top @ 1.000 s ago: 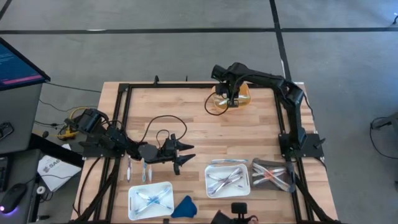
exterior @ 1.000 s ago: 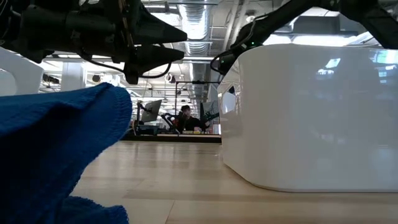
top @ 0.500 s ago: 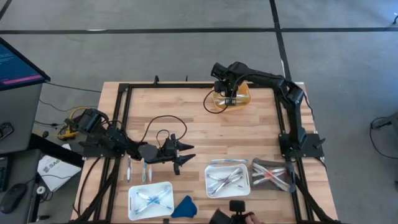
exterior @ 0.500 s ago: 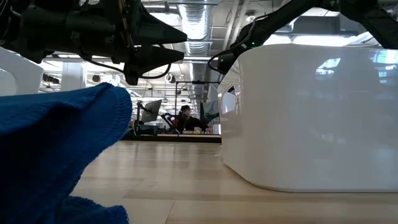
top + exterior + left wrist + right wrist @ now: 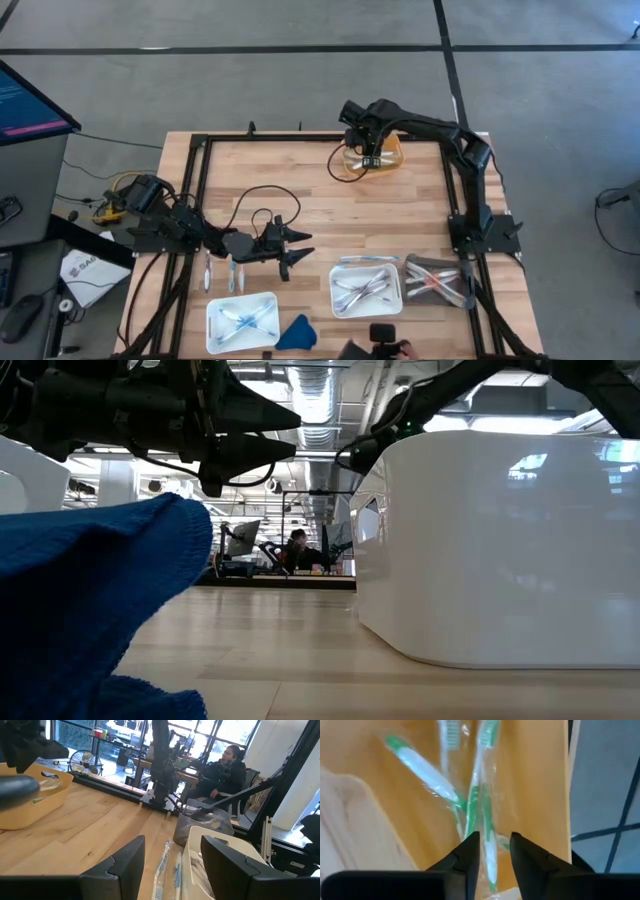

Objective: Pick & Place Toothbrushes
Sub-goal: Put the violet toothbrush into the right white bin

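Note:
A yellow tray [image 5: 375, 155] at the far side holds wrapped green-and-white toothbrushes [image 5: 427, 772]. My right gripper [image 5: 368, 160] points down into it, open. One wrapped toothbrush [image 5: 479, 795] runs into the gap between its fingers [image 5: 495, 851]. My left gripper [image 5: 297, 251] waits level and open above the table near the front left, with nothing between its fingers [image 5: 172, 857]. Loose toothbrushes [image 5: 230, 273] lie flat on the wood to its left and right. My right gripper's fingers stand on either side of the wrapped toothbrush's handle [image 5: 487, 837], coming from above and pointing down. The toothbrush lies in the yellow tray. Whether a finger touches its wrapper, I cannot tell.
Two white trays [image 5: 262, 302] [image 5: 337, 295] and a clear tray [image 5: 440, 283] with toothbrushes stand along the near edge. A blue cloth [image 5: 295, 333] lies between the white trays. Black cables [image 5: 255, 205] cross the wood. A black frame [image 5: 200, 160] borders the table.
My right gripper has tipped a little above the yellow tray, staying in place. My left gripper has kept still.

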